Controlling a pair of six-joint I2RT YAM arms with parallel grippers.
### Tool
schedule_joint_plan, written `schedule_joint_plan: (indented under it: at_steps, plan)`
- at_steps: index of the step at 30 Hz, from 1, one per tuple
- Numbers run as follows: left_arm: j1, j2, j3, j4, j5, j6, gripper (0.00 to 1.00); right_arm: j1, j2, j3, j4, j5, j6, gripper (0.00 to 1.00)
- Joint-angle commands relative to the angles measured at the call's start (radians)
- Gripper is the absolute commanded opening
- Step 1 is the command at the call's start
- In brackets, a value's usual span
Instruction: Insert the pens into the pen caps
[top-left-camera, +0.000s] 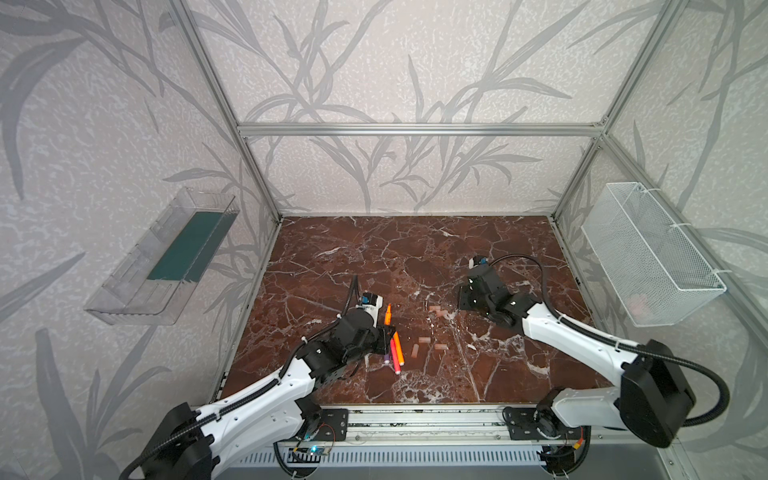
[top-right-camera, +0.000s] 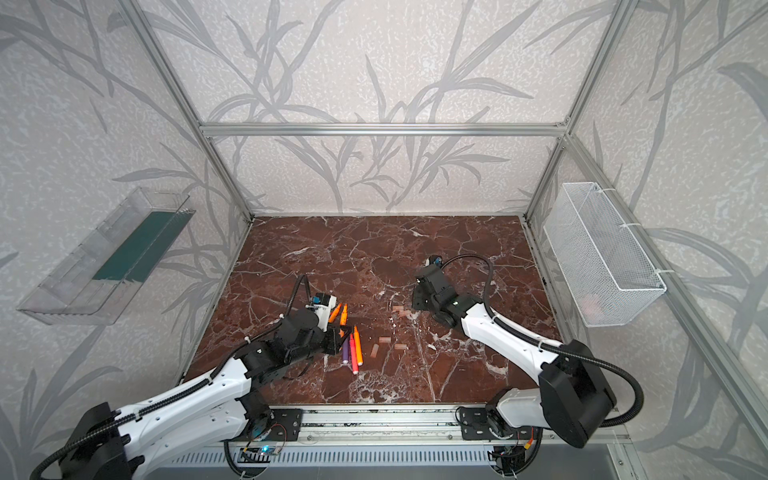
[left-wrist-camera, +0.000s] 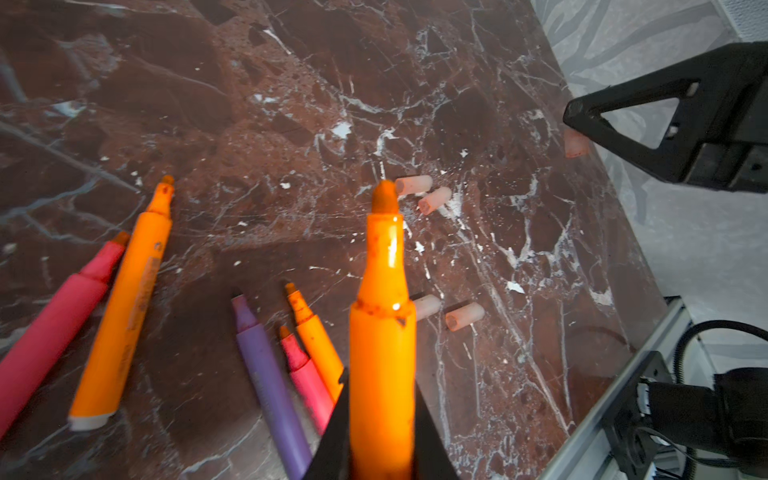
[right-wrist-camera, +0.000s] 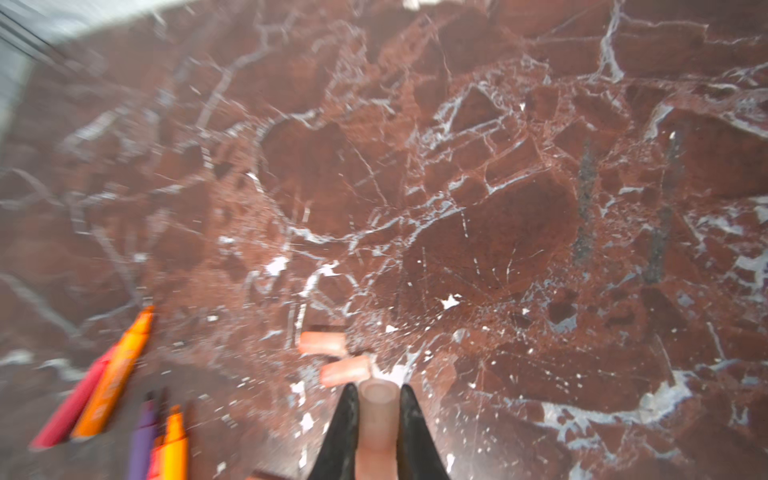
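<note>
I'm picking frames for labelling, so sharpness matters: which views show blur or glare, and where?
Right wrist view: motion-blurred, worst at the top-left corner, though the held pen cap is readable. Left wrist view: mostly sharp, a bright glare streak on the held orange pen. Both top views: sharp, evenly lit, no harsh glare on the marble tabletop.
</note>
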Motion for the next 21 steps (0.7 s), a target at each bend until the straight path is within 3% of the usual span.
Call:
schedule_joint_plan:
  at_steps: [1,10,16,21]
  plan:
    - [-0.004,0.041,0.050,0.107,0.084,-0.005,0.00,-0.003,-0.115,-0.071,0.128,-0.092,0.051,0.03]
    - [-0.130,0.136,0.089,0.201,-0.007,-0.015,0.00,-0.001,-0.313,-0.247,0.389,-0.202,0.198,0.03]
    - [-0.221,0.229,0.117,0.308,-0.020,0.000,0.00,0.021,-0.338,-0.343,0.565,-0.245,0.304,0.03]
    - [-0.248,0.286,0.132,0.362,-0.024,0.006,0.00,0.066,-0.338,-0.365,0.606,-0.214,0.327,0.02]
